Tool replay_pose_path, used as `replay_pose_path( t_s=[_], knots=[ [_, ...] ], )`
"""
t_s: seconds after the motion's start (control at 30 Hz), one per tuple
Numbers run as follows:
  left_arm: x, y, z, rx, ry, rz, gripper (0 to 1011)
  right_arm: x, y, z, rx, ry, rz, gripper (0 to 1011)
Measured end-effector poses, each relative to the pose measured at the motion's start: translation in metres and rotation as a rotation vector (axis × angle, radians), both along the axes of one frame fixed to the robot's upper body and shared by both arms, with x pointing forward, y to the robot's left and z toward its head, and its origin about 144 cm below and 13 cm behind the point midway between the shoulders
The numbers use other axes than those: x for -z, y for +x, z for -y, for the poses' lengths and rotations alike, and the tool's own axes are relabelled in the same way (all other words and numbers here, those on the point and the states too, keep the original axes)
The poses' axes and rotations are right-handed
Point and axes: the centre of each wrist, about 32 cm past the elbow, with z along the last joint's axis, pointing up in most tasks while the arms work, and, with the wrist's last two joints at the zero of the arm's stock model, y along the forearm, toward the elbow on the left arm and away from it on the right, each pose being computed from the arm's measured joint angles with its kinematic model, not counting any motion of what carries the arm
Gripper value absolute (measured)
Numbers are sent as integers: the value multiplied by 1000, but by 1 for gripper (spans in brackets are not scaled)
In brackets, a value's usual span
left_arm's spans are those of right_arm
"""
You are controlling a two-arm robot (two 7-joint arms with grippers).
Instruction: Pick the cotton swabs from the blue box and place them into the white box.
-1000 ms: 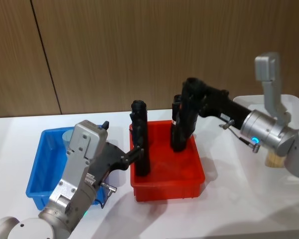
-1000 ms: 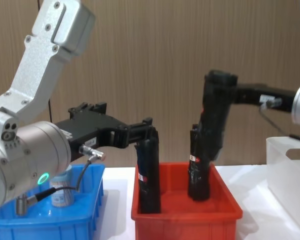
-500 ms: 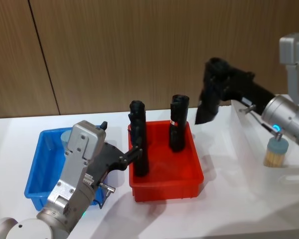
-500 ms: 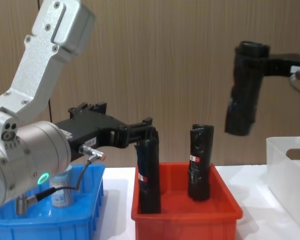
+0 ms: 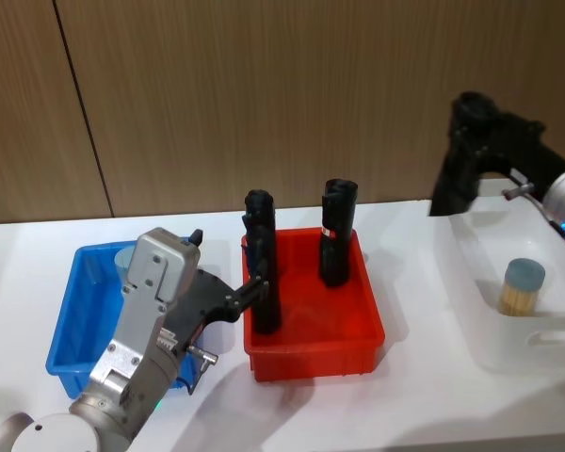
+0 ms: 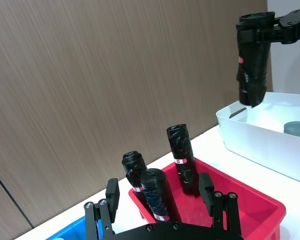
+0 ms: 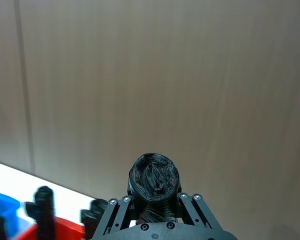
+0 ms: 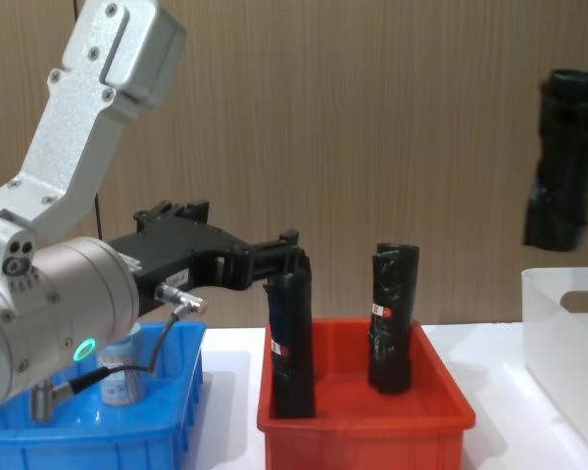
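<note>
Blue box [image 5: 71,325]: near the table's left edge, a cotton swabs tub [image 8: 122,377] standing inside.
Left gripper [image 8: 292,257]: fingers apart, just short of a black roll [image 5: 264,273] at the red bin's [image 5: 315,353] left side.
Right gripper [image 7: 155,212]: clamped on a lifted black roll [image 5: 460,160], above the white box's [image 5: 471,311] far rim.
White box: at the table's right edge, holding one swab tub [image 5: 522,287].

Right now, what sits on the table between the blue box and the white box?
In the head view, a red bin sits between the blue box and the white box, with black rolls standing upright in it.
</note>
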Motion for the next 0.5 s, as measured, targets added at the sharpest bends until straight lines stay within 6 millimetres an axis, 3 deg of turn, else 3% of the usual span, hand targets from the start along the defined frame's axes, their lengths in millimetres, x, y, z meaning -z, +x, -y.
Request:
replay_pose_path(
  t_s=[0.5],
  knots=[
    [0, 0, 0, 0, 0, 0, 1004, 11, 7, 34, 206, -51, -43, 358]
  ],
)
